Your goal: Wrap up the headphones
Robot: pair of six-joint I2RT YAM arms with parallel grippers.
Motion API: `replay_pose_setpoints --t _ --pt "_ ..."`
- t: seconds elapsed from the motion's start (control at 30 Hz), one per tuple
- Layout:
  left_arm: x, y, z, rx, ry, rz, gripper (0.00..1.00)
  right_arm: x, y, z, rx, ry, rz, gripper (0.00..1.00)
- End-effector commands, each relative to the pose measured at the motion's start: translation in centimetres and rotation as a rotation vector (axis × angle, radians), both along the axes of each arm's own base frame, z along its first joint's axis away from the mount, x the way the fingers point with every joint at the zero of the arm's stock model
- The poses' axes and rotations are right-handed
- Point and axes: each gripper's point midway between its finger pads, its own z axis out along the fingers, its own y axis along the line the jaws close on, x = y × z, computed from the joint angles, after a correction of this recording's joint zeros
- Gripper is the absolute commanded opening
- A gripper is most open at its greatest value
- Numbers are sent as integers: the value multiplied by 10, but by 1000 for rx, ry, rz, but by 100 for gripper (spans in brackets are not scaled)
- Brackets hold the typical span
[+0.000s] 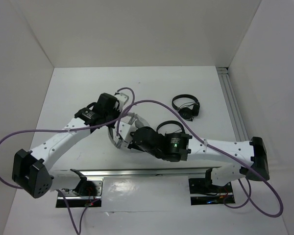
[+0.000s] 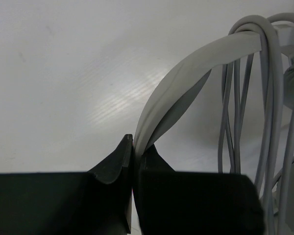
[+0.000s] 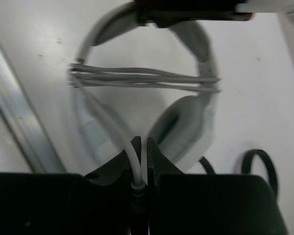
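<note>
At table (image 1: 78,88) centre, left jaws clamped on headband (image 2: 196,56) of the headphones (image 3: 183,125), right jaws pinching wound cable (image 3: 137,78)

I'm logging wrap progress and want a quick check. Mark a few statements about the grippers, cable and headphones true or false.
1. The left gripper is shut on the headband. True.
2. The right gripper is open and empty. False: it is shut on the cable.
3. Several cable turns cross the headphones. True.
4. A gripper holds black headphones. False: the black headphones lie free on the table.
</note>
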Motion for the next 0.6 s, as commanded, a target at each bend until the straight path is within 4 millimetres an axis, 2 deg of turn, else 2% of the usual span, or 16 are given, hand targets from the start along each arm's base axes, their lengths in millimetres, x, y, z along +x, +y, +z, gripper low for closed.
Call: replay_pose_setpoints --t 0.0,0.07,0.1,0.2,0.3,0.4,0.43,0.57 --pt "-19 -41 22 -140 -46 -268 0 29 -35 46 2 -247 -144 0" --pt "-34 -42 16 -119 -15 -304 0 34 -39 60 61 -295 -177 0" --pt "-47 -47 14 -108 -5 -346 0 44 -53 55 10 -362 -247 0" --pt "-71 -51 6 -84 46 -402 0 58 -74 62 -19 -484 -373 0" --pt "-88 -53 2 -59 67 -445 0 69 -85 62 -22 -531 -438 0" --pt "-91 -56 10 -52 64 -459 0 82 -95 62 -50 -547 -491 10" --pt "-93 -54 12 -47 74 -459 0 82 -93 61 -39 -540 -487 11" --pt "-85 -49 15 -20 141 -411 0 97 -98 42 -100 -529 -500 16"
